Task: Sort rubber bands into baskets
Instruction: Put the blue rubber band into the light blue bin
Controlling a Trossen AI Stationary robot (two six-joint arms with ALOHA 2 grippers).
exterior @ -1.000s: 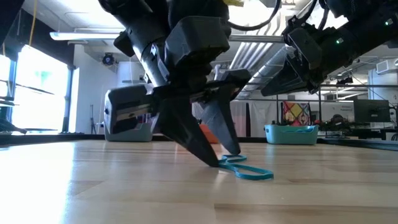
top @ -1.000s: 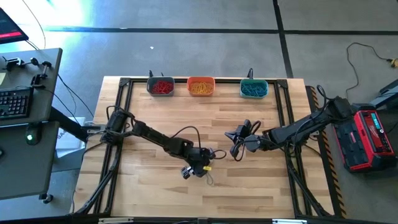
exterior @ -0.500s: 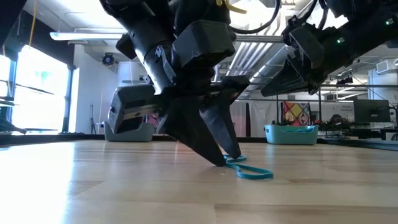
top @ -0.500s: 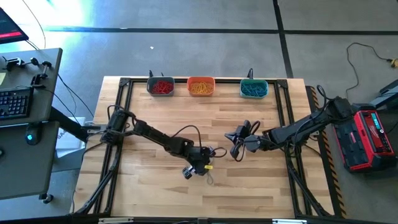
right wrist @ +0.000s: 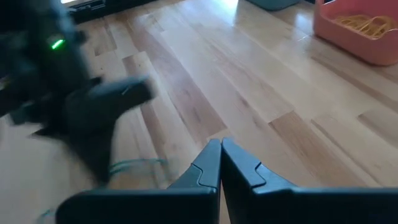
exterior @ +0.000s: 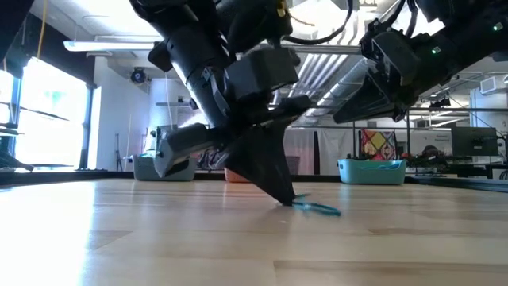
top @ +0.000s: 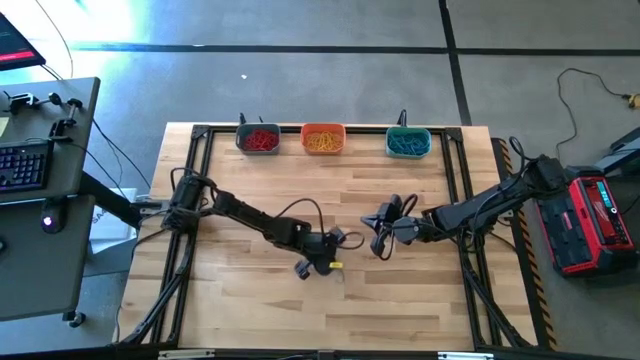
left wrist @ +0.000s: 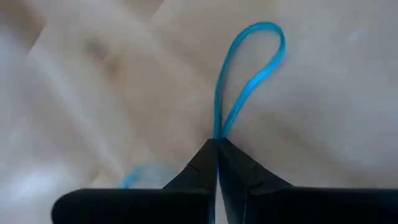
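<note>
My left pincer [top: 332,267] is low on the wooden bench [top: 250,300], a bit toward 6 o'clock from the middle. Its two dark fingers [left wrist: 205,163] are pressed tight together, and they pinch one end of a blue rubber band [left wrist: 247,81]. In the left wrist view the band sticks out past the tips as a long thin loop. From the low view I see the pincer tips touching the bench, and the blue rubber band [exterior: 316,207] trails out from them, lying just on the wood. My right pincer [top: 379,240] is near the middle of the bench, at about 2 o'clock from the left one and a little apart from it. Its fingers [right wrist: 208,167] are closed too, tip to tip, and I see nothing held between them. It hangs above the wood and is not touching it. The three baskets sit in a row along the 12 o'clock edge of the bench, well apart from both pincers. The grey-blue basket [top: 258,139] is at about 11 o'clock and has red bands in it. The orange basket [top: 323,138] is at 12 o'clock and has yellow bands in it. The teal-green basket [top: 408,142] is at about 1 o'clock and has blue bands in it. In the right wrist view I can see the orange basket [right wrist: 359,28] far off past the closed tips.
</note>
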